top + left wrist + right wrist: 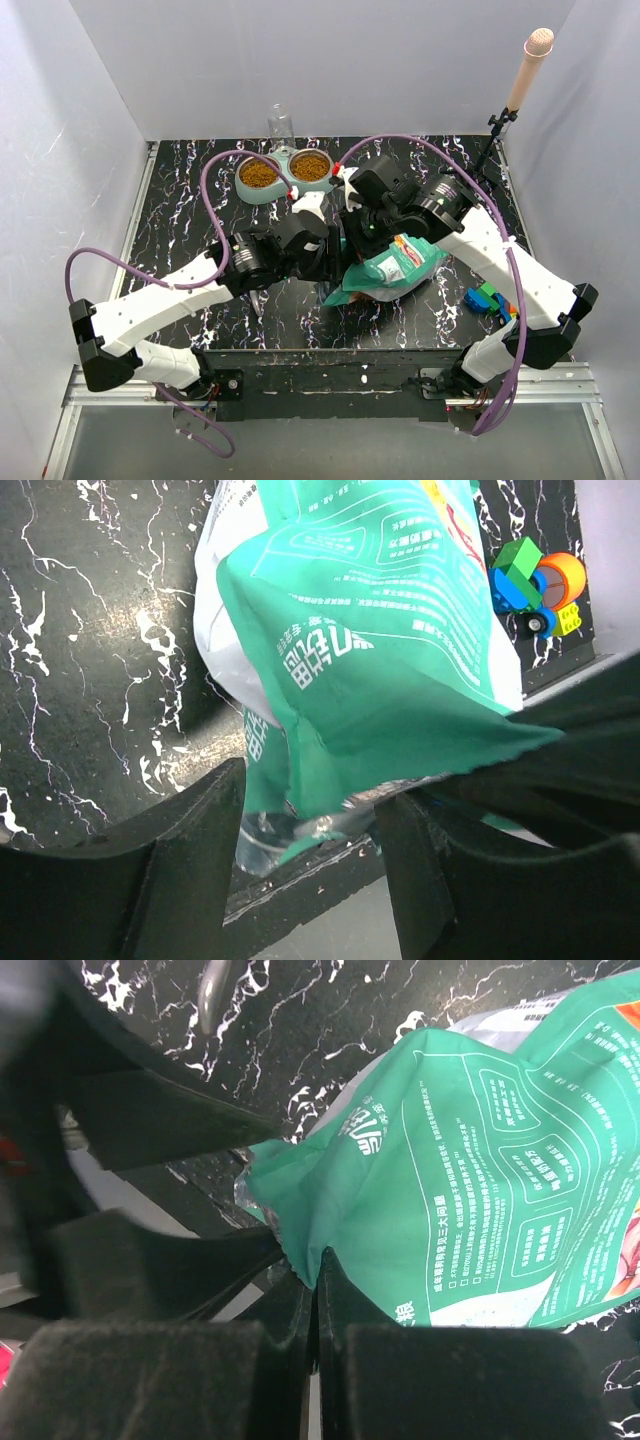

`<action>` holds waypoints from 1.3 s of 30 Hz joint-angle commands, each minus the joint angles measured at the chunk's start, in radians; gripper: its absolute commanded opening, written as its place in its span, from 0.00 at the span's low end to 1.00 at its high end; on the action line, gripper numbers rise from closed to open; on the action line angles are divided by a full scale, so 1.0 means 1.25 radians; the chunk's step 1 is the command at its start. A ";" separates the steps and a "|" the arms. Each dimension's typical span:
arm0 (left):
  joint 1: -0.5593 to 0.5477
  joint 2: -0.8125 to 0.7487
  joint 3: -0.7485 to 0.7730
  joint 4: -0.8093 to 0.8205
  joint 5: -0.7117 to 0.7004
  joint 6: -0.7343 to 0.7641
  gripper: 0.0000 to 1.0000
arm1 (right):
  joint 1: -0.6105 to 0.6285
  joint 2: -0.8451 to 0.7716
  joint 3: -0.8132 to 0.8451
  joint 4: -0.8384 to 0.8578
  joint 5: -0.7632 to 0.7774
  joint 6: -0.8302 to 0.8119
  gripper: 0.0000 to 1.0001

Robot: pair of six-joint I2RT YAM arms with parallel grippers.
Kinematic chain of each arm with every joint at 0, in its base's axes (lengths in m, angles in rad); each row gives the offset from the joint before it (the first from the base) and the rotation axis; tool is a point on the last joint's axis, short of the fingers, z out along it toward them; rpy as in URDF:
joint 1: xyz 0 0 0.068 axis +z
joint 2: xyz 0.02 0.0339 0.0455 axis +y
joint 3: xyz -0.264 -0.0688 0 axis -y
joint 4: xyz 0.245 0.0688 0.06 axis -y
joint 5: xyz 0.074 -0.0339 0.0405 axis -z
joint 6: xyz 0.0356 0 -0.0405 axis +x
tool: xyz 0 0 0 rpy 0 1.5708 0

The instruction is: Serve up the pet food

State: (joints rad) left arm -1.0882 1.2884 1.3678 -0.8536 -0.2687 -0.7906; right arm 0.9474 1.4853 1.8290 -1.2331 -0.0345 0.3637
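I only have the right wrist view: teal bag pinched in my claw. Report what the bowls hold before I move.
Observer: In the top view, both cups of the mint-green double bowl hold brown kibble.
Operator: Describe the left claw.
Observer: The left claw has its fingers apart, the edge of the bag hanging between them; whether it grips is unclear.
Operator: Name anything beside the bag.
Observer: Coloured toy blocks lie to the right of the bag, apart from it.
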 commanded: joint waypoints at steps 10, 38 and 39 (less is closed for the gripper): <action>0.005 -0.010 -0.025 0.059 -0.114 -0.061 0.43 | 0.014 -0.044 0.132 0.103 -0.221 0.081 0.01; 0.005 0.014 0.383 -0.440 -0.259 -0.653 0.00 | 0.226 -0.351 -0.228 0.364 0.089 -0.289 0.86; 0.005 0.021 0.392 -0.451 -0.254 -0.672 0.00 | 0.235 -0.363 -0.257 0.401 0.082 -0.312 0.86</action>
State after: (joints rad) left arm -1.0882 1.3388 1.7561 -1.4246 -0.5175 -1.4681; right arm 1.2137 1.0828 1.6188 -0.9764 0.0818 0.0788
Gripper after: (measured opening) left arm 0.024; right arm 0.854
